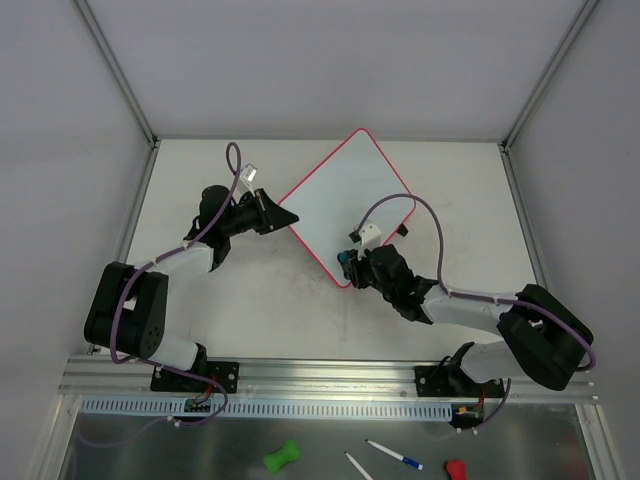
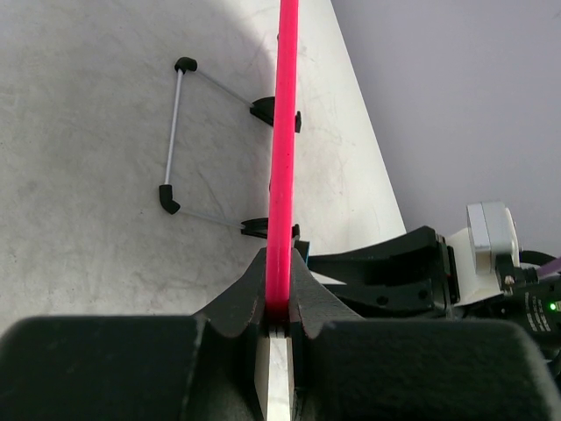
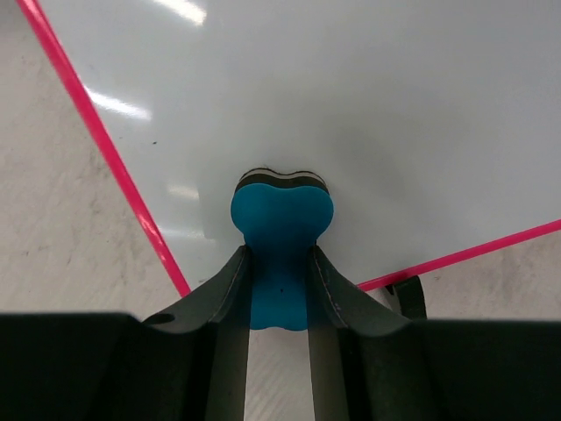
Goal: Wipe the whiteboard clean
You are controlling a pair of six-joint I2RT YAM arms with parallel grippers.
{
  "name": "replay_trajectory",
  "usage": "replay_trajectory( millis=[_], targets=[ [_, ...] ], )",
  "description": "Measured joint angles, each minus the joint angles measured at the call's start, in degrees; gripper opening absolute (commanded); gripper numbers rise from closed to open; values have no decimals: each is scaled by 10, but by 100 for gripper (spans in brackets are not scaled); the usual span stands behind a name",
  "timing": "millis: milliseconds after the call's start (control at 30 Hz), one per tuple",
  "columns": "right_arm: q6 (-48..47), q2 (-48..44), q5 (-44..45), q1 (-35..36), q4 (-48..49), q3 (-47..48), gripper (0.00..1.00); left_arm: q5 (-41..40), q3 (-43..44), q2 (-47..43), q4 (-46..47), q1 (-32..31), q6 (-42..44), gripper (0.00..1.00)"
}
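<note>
I'm wiping; left tool [image 2: 279,323] pinches the whiteboard [image 1: 345,195] at nine o'clock; right tool [image 3: 279,289], clamping the eraser [image 3: 280,215], should next sweep toward twelve.

Left hand [image 2: 279,291] clamped on whiteboard [image 2: 284,132] pink rim, board edge-on — wire stand [image 2: 175,132] left, on table [image 2: 79,228].

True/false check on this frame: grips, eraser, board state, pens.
1. Left gripper clamps the whiteboard by its pink rim. True.
2. Right gripper holds a green eraser. False: the eraser is blue.
3. The eraser is near a corner of the whiteboard. True.
4. The whiteboard is full of scribbles. False: its visible surface looks clean.
5. Pens lie on the whiteboard. False: the pens lie on the metal tray by the arm bases.
</note>
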Motion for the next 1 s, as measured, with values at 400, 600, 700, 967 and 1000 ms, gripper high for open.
replay_trajectory(
  millis=[400, 600, 700, 967, 1000],
  targets=[
    [-14, 3, 5, 40, 9, 0, 0, -1, 4, 0, -10, 0, 1, 0],
    [-15, 16, 17, 46, 8, 11, 0, -5, 5, 0, -10, 0, 0, 0],
    [-16, 24, 23, 49, 5, 26, 0, -8, 5, 0, -10, 0, 0, 0],
    [-30, 60, 14, 51, -7, 109, 0, -11, 5, 0, -12, 0, 0, 0],
    [-32, 65, 11, 51, -10, 119, 0, -11, 5, 0, -12, 0, 0, 0]
  ],
)
